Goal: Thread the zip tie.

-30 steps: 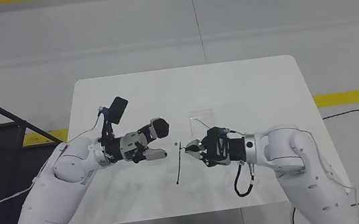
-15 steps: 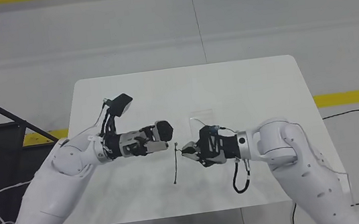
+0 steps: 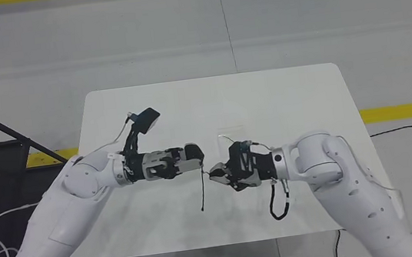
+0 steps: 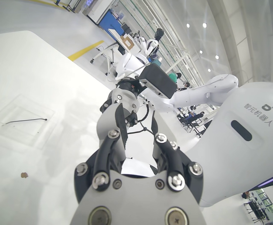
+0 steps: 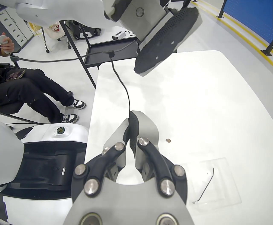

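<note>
A white counter [image 3: 295, 94] with rounded corners stands on a pale grey floor [image 3: 178, 31] marked with yellow lines [image 3: 409, 110]. A black metal trolley [image 5: 123, 54] stands just beside one corner of the counter. Farther off, blue panels [image 4: 111, 20] stand in the hall. Round lamps [image 4: 204, 25] shine from the high white ceiling [image 4: 234, 32].

I couldn't see one end of the zip tie [image 5: 123, 84], buried in the right gripper [image 5: 130, 116]; from above, its head was too small to make out.
</note>
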Robot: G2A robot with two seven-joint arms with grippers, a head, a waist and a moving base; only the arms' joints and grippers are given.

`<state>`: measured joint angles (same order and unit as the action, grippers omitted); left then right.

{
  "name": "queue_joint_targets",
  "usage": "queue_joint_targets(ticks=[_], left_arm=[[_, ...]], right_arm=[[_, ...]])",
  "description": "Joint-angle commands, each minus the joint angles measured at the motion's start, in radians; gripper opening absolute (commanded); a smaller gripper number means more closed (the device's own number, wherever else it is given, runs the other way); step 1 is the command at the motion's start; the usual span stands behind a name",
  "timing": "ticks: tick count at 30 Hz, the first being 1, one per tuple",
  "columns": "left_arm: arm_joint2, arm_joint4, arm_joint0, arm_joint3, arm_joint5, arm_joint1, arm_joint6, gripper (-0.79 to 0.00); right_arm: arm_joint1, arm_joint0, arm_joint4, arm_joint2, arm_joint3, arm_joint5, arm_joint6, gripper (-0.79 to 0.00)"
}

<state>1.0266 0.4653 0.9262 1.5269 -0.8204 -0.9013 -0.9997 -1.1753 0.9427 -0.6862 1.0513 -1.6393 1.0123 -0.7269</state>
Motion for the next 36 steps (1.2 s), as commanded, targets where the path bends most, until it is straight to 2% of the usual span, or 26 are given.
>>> queue_joint_targets(ticks=[1, 20, 28, 36], left_arm=[[-0.005, 0.000, -0.004, 0.000, -0.002, 0.001, 0.002, -0.502], [-0.053, 0.006, -0.027, 0.001, -0.013, 0.016, 0.013, -0.582], [-0.066, 0.004, -0.032, -0.003, -0.027, 0.023, 0.027, -0.785], [-0.077, 0.008, -0.037, -0.012, -0.044, 0.030, 0.044, -0.785]], right_arm=[[0.004, -0.002, 0.002, -0.003, 0.001, 0.000, 0.003, -0.785], [0.035, -0.026, 0.016, -0.038, 0.010, 0.000, 0.034, -0.785], [0.043, -0.033, 0.017, -0.047, 0.016, -0.005, 0.050, -0.785], [0.050, -0.041, 0.019, -0.059, 0.018, -0.010, 0.058, -0.785]])
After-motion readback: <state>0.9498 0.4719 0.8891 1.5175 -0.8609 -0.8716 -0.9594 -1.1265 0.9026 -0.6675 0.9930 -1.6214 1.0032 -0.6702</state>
